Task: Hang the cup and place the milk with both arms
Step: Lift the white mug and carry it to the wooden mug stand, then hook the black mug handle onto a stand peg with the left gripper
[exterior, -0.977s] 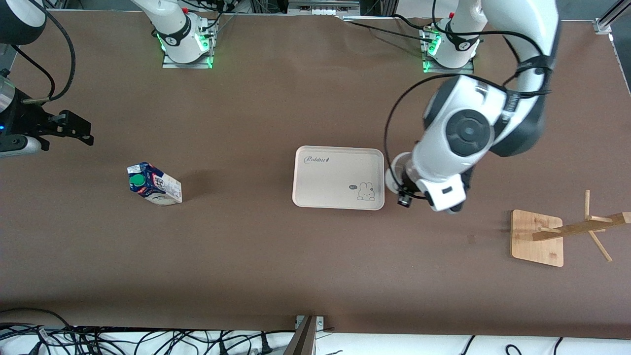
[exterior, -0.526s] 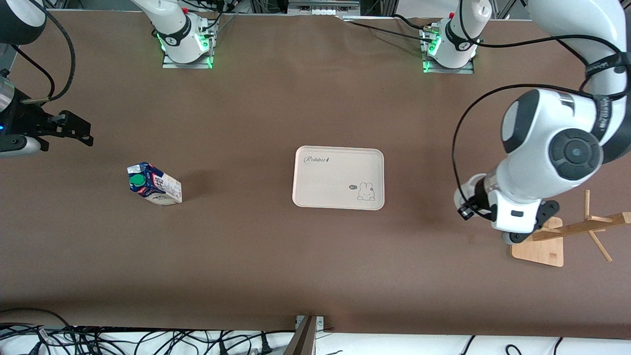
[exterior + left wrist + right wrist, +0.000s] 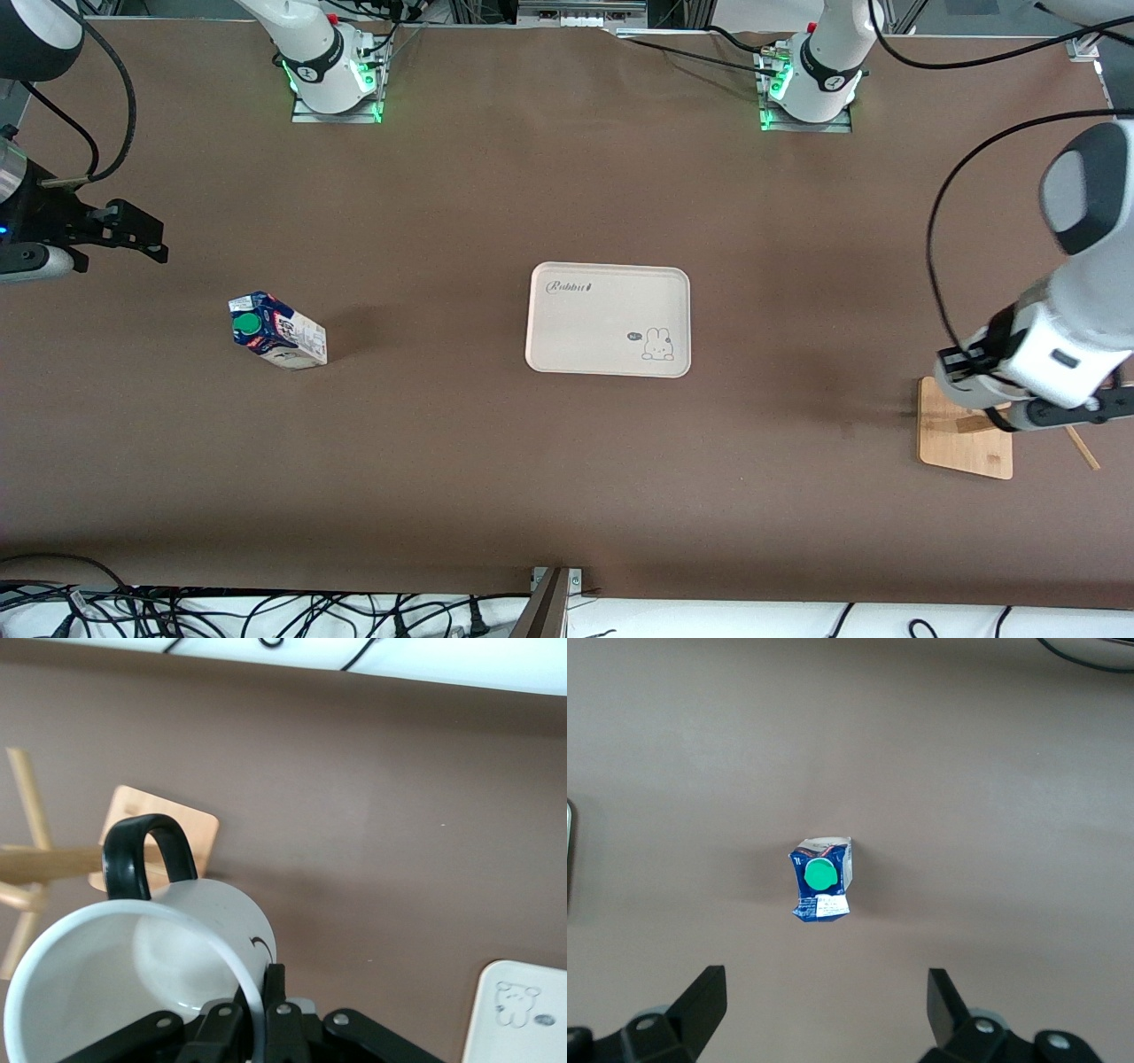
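From the front, your left arm (image 3: 1054, 354) covers the cup partly and hides most of the wooden rack (image 3: 966, 434); only its base, a bit of its post and a peg show. In the left wrist view the cup (image 3: 142, 983) runs off the picture's edge. The right arm (image 3: 133, 235) is partly cut off at the frame's side.

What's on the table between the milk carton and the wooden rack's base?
Only the cream tray, as the front view shows. Bare brown table separates it from the milk carton and from the rack's base.

My white jointed arms with dark grey joint caps, looping black cables, green-lit bases, black two-finger left tool (image 3: 257, 1010), right tool (image 3: 824, 1005)
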{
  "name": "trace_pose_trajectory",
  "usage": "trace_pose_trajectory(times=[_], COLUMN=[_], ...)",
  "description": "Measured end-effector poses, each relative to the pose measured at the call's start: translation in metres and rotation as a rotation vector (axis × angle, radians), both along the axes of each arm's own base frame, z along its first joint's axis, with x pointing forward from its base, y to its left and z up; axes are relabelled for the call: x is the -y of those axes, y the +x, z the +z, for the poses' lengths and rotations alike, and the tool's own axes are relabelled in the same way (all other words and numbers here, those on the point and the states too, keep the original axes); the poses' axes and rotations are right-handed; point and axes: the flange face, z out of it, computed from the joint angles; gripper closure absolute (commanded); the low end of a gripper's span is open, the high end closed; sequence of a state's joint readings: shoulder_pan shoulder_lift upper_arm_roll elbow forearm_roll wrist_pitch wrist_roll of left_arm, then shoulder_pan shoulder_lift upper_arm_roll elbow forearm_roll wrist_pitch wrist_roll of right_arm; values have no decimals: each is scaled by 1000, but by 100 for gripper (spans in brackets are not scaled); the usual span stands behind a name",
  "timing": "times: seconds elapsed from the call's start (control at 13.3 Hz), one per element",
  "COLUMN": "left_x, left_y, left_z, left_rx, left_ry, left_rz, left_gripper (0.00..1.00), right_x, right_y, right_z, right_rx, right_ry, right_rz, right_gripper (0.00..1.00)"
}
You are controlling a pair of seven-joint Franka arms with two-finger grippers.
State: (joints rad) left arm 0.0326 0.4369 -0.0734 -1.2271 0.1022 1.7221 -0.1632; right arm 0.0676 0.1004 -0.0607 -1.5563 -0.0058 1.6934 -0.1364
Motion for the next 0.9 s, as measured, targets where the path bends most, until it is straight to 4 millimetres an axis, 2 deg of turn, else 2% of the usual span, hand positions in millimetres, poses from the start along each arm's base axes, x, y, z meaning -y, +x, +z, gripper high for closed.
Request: trace_pose_trajectory(times=[0.23,0.53,0.9], left_x=[-37,-65,-93], left_y=[-8,-12,-19], left_z=[12,-9,-21], left_rx=[-10,-44,-85], left_ry=[-41,-171,-192], left_rz=[-33,-39,-18], left_gripper=[100,100,100], right_x=[0,0,-2], right_y=[1,2,3], right_z=[1,1,2], right_rx=[7,14,28], right_ry=[0,0,1], right_rz=[0,0,4], right_gripper=[0,0,0])
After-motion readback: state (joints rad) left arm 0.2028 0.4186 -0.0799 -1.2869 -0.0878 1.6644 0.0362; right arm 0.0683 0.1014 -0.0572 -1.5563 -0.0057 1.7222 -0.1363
